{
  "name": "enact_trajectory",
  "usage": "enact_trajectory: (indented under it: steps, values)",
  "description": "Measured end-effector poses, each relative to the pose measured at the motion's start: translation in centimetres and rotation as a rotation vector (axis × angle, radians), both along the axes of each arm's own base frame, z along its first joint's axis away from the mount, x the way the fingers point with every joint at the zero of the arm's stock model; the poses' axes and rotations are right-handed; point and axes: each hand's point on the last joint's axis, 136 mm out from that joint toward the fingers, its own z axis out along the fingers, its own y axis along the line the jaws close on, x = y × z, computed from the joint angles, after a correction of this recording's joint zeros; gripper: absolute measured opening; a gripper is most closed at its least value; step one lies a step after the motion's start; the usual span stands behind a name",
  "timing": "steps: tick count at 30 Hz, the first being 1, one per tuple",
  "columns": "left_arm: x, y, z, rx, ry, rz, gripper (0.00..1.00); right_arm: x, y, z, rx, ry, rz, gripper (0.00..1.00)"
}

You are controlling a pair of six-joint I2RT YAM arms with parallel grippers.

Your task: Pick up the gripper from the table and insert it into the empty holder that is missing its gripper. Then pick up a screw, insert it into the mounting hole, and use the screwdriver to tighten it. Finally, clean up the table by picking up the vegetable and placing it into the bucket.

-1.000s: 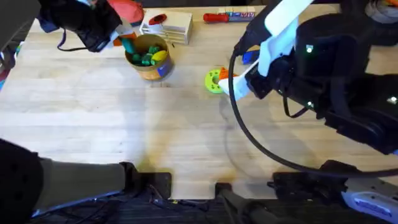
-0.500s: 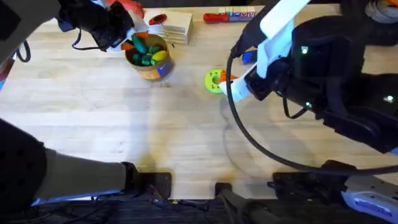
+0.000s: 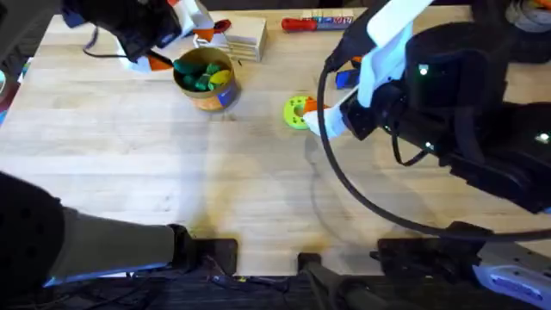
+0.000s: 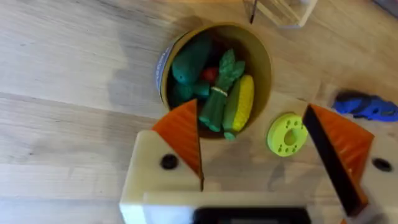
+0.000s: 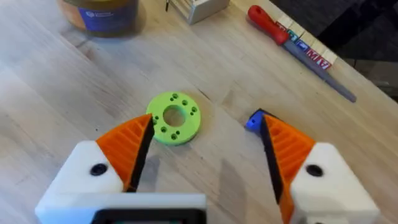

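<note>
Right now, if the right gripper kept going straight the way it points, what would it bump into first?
Probably the round lime-green plastic disc with holes: it lies just ahead of the open right gripper, though depth is unclear.

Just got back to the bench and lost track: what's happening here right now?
The left gripper hangs open and empty just above the bucket, which holds green and yellow toy vegetables. The right gripper is open too, holding nothing, low over the table by the lime-green disc. A red-handled screwdriver lies at the table's far edge.
</note>
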Motion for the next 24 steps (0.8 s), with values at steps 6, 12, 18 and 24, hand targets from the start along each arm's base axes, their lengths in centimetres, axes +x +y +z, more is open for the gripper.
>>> enact_trajectory:
  steps: [6, 12, 18, 24]
  values:
    - [-3.5, -0.5, 6.4, 0.104, -0.069, -0.191, 0.966, -1.1, -3.1, 2.1, 0.041, 0.082, -0.111, 0.993]
    - [-8.1, -2.6, 11.8, 0.233, -0.239, -0.420, 0.968, -3.5, -7.0, 7.1, 0.066, 0.129, -0.209, 0.992]
    - [-13.3, -5.9, 13.4, 0.327, -0.323, -0.718, 0.967, -6.1, -8.9, 8.9, 0.071, 0.194, -0.252, 0.992]
    - [-17.5, -6.7, 12.7, 0.342, -0.276, -0.879, 0.968, -7.0, -9.5, 8.6, 0.099, 0.241, -0.295, 0.992]
